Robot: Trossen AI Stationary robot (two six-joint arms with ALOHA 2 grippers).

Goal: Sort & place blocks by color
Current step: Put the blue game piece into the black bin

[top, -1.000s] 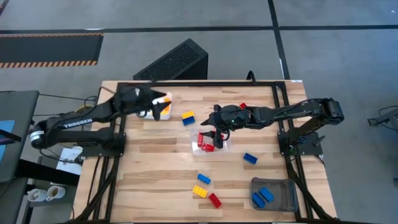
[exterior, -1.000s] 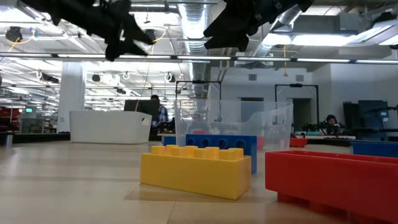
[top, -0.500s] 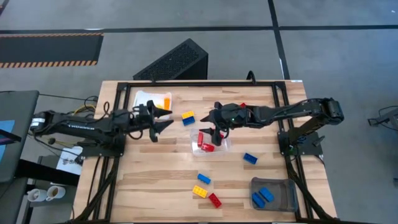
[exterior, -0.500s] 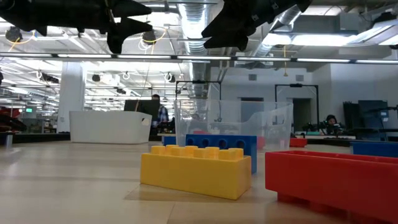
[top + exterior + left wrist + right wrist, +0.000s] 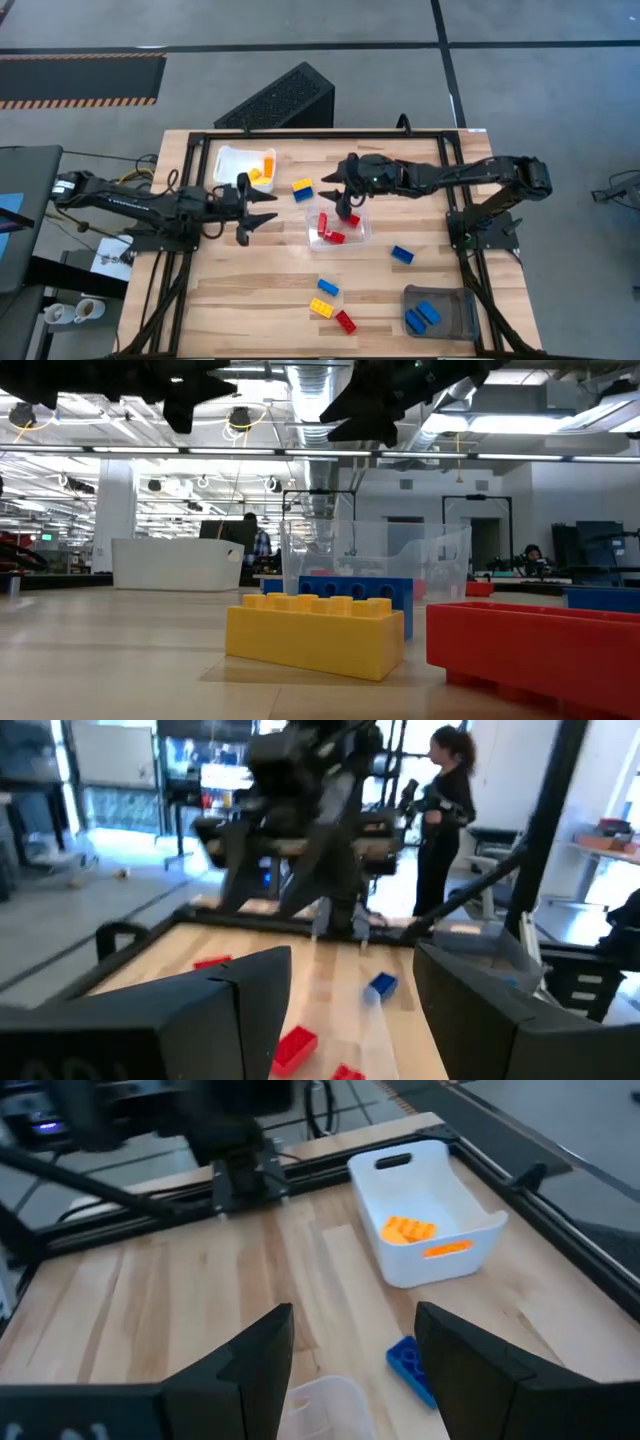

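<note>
The yellow-orange blocks lay in the white tray at about ten o'clock on the table, and the red blocks lay in the clear tray near the middle. Two blue ones were in the grey bin at five o'clock. Loose blocks remained: a yellow-and-blue pair just beside the white tray, a blue one at four o'clock, and a blue, yellow and red group at six o'clock.

One second earlier the left gripper hovered over the white tray; it had since pulled back toward six o'clock of the tray, open wide and empty. The right gripper had moved from over the clear tray toward its twelve o'clock edge, also open and holding nothing. In my judgement both deliveries were finished, and about six blocks were left to sort.
</note>
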